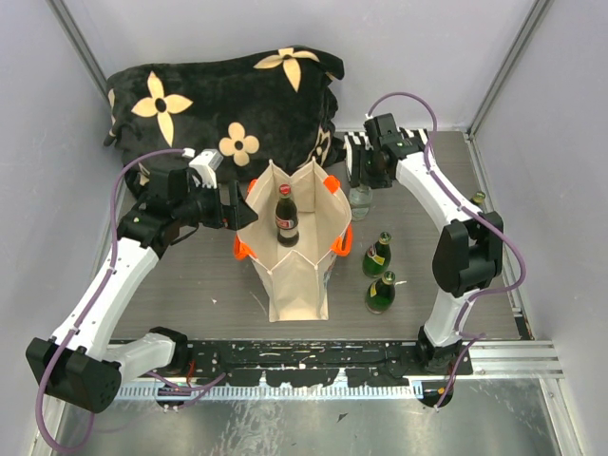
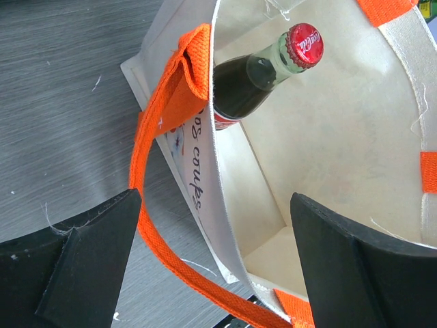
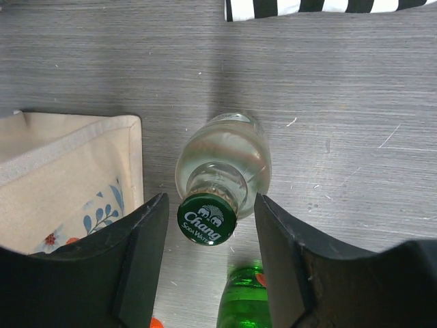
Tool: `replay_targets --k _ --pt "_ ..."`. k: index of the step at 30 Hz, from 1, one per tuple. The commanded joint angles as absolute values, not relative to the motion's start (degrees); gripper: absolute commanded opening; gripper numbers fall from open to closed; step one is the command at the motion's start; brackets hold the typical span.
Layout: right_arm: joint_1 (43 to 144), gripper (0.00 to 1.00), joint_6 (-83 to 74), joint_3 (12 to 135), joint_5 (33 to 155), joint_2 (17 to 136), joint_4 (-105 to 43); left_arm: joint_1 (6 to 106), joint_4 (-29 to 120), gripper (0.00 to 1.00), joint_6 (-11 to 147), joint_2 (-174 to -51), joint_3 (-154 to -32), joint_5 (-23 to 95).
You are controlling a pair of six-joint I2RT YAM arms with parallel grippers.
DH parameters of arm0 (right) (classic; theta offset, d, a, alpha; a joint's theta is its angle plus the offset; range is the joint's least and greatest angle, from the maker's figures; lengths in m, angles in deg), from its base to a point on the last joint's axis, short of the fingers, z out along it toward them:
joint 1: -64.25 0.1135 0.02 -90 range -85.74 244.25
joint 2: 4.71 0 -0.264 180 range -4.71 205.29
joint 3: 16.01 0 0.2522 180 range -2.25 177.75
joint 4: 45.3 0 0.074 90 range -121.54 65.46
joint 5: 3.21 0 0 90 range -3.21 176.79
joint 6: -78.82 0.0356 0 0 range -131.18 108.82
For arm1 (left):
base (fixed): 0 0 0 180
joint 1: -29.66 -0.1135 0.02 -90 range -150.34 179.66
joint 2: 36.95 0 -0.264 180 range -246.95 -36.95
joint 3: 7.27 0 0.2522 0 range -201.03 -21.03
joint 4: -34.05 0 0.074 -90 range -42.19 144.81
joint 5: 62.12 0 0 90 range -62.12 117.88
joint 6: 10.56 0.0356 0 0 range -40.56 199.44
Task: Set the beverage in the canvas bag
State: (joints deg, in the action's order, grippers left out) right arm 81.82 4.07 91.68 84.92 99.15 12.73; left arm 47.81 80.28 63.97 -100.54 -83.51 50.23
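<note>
The beige canvas bag [image 1: 296, 277] with orange handles [image 2: 164, 130] stands open at the table's middle. A cola bottle [image 1: 286, 217] with a red cap [image 2: 304, 44] stands upright inside it. My left gripper [image 1: 237, 207] is open and is just outside and above the bag's left rim, with neither finger inside. A clear soda-water bottle [image 1: 360, 198] with a green cap [image 3: 207, 219] stands just right of the bag. My right gripper [image 3: 212, 205] is open around its neck, with a narrow gap on each side of the cap.
Two green bottles [image 1: 378, 254] [image 1: 381, 292] stand in front of the clear one; one of them shows below the cap [image 3: 246, 301]. A black flowered cushion [image 1: 218, 95] lies at the back, with a striped cloth [image 3: 328, 7] behind the right gripper.
</note>
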Motion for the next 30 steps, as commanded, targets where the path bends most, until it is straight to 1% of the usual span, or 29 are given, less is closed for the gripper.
replay_targets --k 1,6,13,20,22,26,30 --pt "82.2 0.57 4.5 92.4 83.8 95.8 11.8 47.7 79.6 0.98 64.0 -100.8 -83.0 51.5" --pt "82.2 0.5 3.5 96.8 83.1 98.0 15.5 47.7 80.1 0.98 64.1 -100.5 -83.0 51.4" --pt "82.2 0.49 1.0 106.5 81.3 103.1 25.5 47.7 79.9 0.98 64.1 -99.8 -82.5 51.4" --pt "82.2 0.49 0.5 108.4 82.3 104.8 27.9 47.7 79.8 0.98 63.8 -99.3 -81.9 51.6" --pt "82.3 0.49 0.8 105.9 82.7 103.2 25.1 47.7 79.8 0.98 63.8 -99.0 -81.7 51.5" --pt "83.3 0.53 1.2 96.5 80.9 96.3 12.1 47.7 79.8 0.98 63.8 -98.9 -81.5 51.6" --pt "84.3 0.57 1.4 87.8 78.1 90.7 2.1 47.7 79.9 0.98 63.8 -98.8 -81.4 51.6"
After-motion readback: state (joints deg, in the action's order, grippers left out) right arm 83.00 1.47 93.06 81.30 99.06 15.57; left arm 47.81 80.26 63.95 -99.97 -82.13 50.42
